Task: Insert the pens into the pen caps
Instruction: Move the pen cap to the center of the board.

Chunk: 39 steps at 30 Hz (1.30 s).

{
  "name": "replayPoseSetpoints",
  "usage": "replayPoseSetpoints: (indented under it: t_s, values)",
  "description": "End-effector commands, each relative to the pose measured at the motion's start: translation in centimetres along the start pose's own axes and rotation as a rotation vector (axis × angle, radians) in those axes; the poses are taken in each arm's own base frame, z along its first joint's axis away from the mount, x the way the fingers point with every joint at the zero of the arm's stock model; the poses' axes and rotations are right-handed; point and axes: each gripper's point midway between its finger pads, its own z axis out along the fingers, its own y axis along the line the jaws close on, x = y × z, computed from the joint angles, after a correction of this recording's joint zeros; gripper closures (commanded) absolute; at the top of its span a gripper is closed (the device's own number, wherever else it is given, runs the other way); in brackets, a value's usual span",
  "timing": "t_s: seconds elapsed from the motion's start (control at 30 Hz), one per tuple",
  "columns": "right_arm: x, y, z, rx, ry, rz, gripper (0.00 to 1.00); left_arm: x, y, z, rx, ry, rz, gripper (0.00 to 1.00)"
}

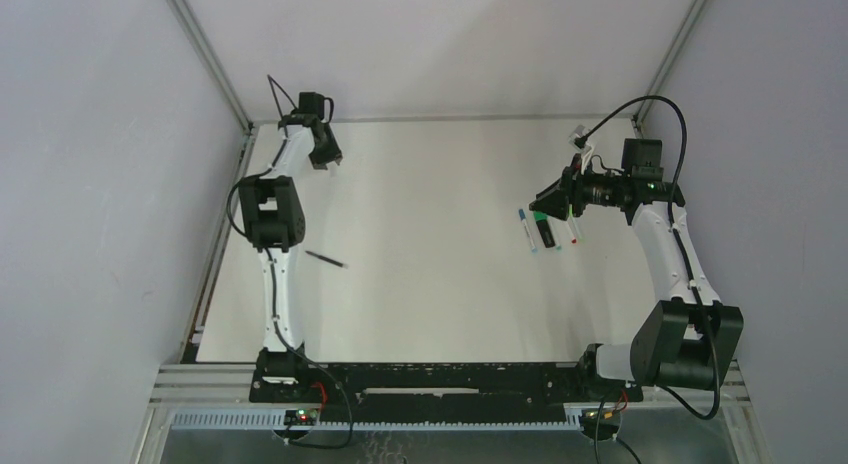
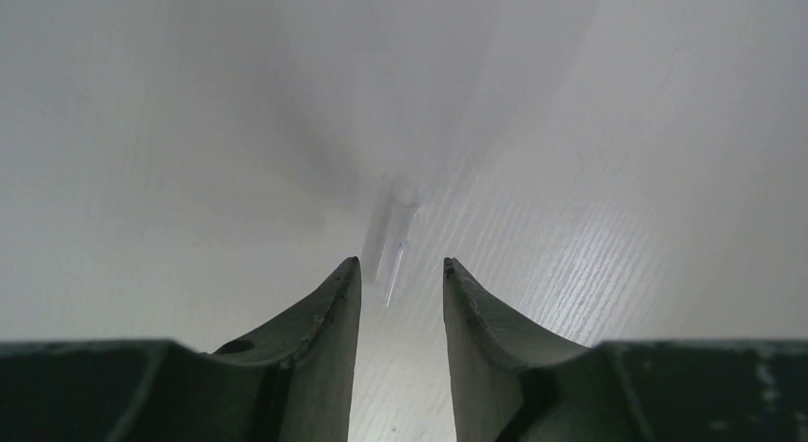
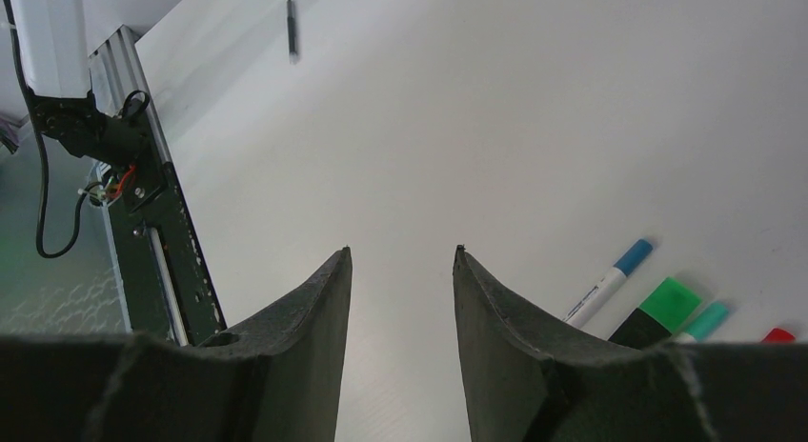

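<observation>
A thin black pen (image 1: 325, 258) lies alone on the white table (image 1: 430, 174), left of centre; it also shows far off as the black pen (image 3: 292, 28) in the right wrist view. At the right, side by side, lie a white pen with a blue end (image 3: 610, 282), a black marker with a green end (image 3: 662, 309), a teal end (image 3: 705, 320) and a red end (image 3: 778, 335). My right gripper (image 3: 403, 249) hangs open and holds nothing, high above the table near that row. My left gripper (image 2: 401, 261) is low at the far left corner, open. A small clear blurred cap (image 2: 395, 237) lies just past its fingertips.
Grey walls and an aluminium frame (image 1: 215, 64) close the table on three sides. The left gripper (image 1: 328, 162) sits close to the back left corner post. A black rail (image 3: 167, 261) with wiring runs along the table's near edge.
</observation>
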Motion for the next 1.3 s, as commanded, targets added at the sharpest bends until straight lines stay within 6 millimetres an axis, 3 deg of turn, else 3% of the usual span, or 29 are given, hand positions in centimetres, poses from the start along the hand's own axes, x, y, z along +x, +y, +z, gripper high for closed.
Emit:
replayPoseSetpoints:
  t_s: [0.0, 0.27, 0.33, 0.6, 0.83, 0.97, 1.1, 1.17, 1.27]
  values:
    - [-0.4, 0.1, -0.1, -0.014, -0.012, -0.028, 0.50, -1.2, -0.6, -0.5, 0.032, -0.005, -0.031, 0.59]
    - [-0.5, 0.3, -0.3, -0.016, -0.019, -0.034, 0.49, -0.1, -0.4, 0.6, 0.041, 0.056, -0.088, 0.60]
    - [-0.7, 0.4, -0.3, -0.015, -0.022, -0.038, 0.50, -0.3, 1.0, 1.0, 0.036, 0.069, -0.126, 0.61]
    - [-0.9, 0.7, -0.5, -0.018, -0.030, -0.043, 0.50, 0.5, 0.9, 1.3, 0.067, 0.119, -0.140, 0.75]
    - [-1.2, 1.1, -0.9, -0.020, -0.042, -0.050, 0.49, 2.0, 0.4, 0.7, 0.103, 0.179, -0.119, 0.81]
    - [-1.5, 1.4, -1.1, -0.022, -0.050, -0.057, 0.49, 2.9, 0.1, -0.8, 0.111, 0.201, -0.094, 0.83]
    - [-1.7, 1.9, -1.3, -0.030, -0.056, -0.065, 0.49, 4.9, -0.2, -2.5, 0.120, 0.237, -0.057, 0.84]
    - [-1.7, 2.1, -1.4, -0.033, -0.059, -0.070, 0.50, 7.2, -2.0, -3.6, 0.140, 0.270, 0.000, 0.84]
    - [-1.7, 2.3, -1.5, -0.041, -0.060, -0.068, 0.49, 10.6, -3.0, -5.2, 0.140, 0.304, 0.063, 0.84]
